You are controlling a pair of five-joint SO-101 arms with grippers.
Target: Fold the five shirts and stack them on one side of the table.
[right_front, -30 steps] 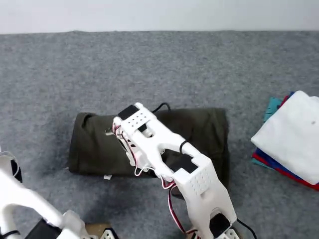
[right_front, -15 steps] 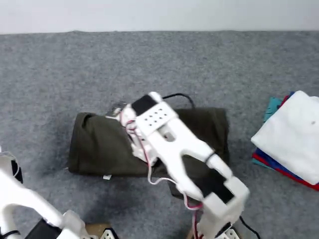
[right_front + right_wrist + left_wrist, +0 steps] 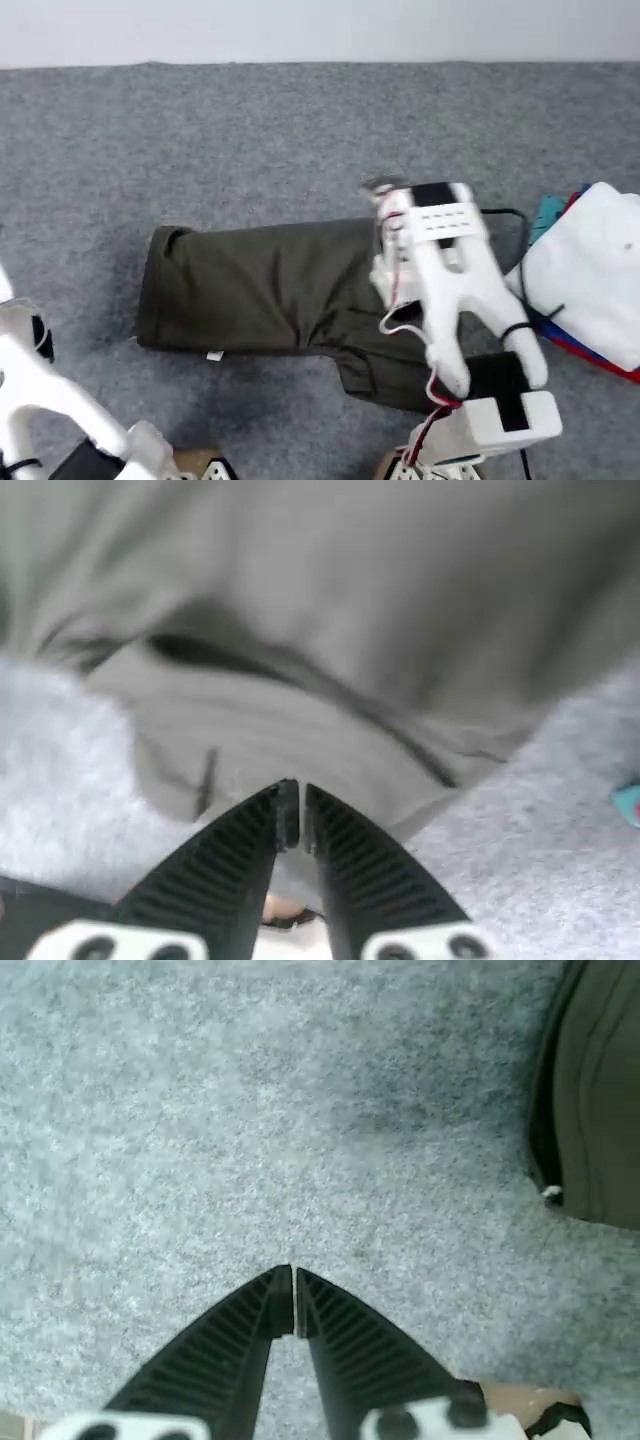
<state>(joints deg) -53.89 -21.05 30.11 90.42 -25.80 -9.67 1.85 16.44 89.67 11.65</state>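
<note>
The right end effector (image 3: 291, 815), clenched on nothing, is now swung from the middle of the dark olive folded shirt (image 3: 260, 290) to its end nearest the white-topped stack of folded shirts (image 3: 590, 265); stacking is judged pending.

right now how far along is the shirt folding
Done: a folded stack, white shirt on top, sits at the table's right edge; four colours show. In hand: the olive shirt lies roughly folded mid-table, the right gripper above it, fingers shut. Remaining: finish that fold and add it to the stack.
</note>
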